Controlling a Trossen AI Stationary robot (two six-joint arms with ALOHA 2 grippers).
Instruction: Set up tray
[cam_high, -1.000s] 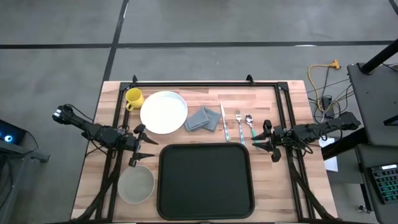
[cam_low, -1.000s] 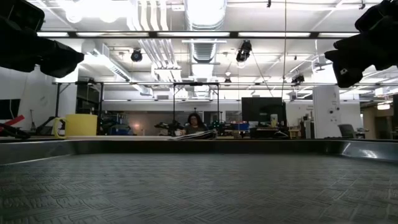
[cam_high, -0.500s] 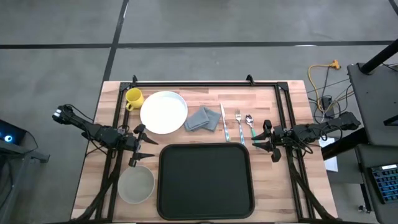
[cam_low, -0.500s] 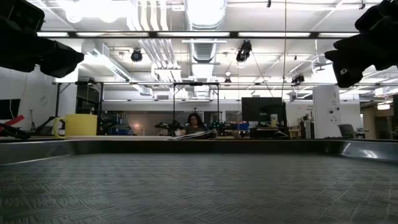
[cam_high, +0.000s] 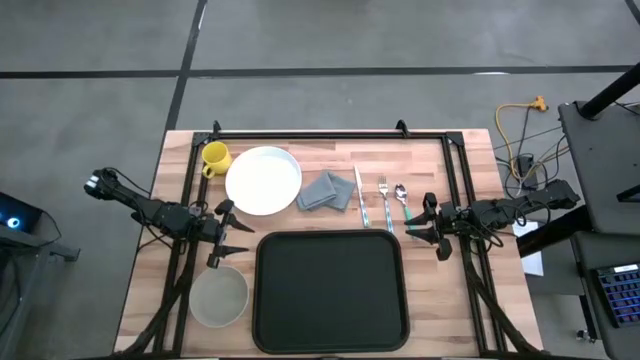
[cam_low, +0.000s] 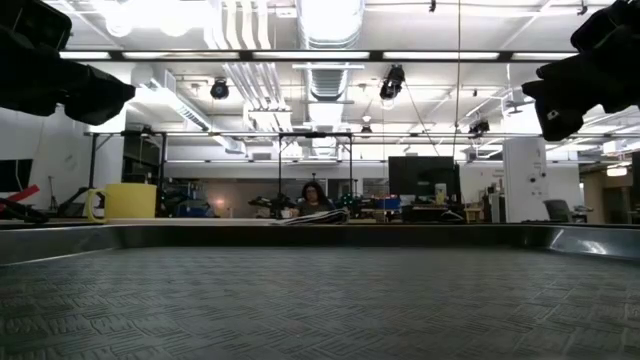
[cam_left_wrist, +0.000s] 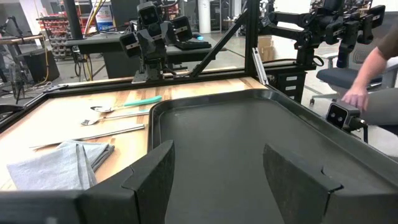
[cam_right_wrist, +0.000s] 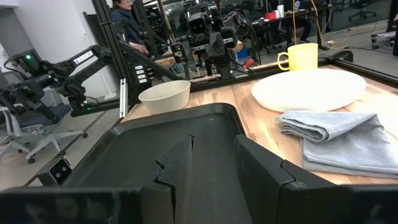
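Observation:
The large black tray (cam_high: 330, 290) lies flat on the wooden table, near its front edge, and fills the low view (cam_low: 320, 300). My left gripper (cam_high: 238, 231) hovers open and empty at the tray's far left corner, its fingers pointing across the tray (cam_left_wrist: 236, 137). My right gripper (cam_high: 410, 224) hovers open and empty at the tray's far right corner, facing the left one over the tray (cam_right_wrist: 155, 149). Behind the tray lie a white plate (cam_high: 263, 180), a yellow mug (cam_high: 214, 156), a folded grey napkin (cam_high: 327, 190), a knife (cam_high: 359, 195), a fork (cam_high: 384, 200) and a spoon (cam_high: 401, 198).
A pale bowl (cam_high: 219, 297) stands on the table left of the tray. A black frame (cam_high: 330, 135) runs along the table's far edge and sides. A person's arm (cam_left_wrist: 373, 68) shows beyond the table in the left wrist view; another person sits far behind (cam_low: 312, 193).

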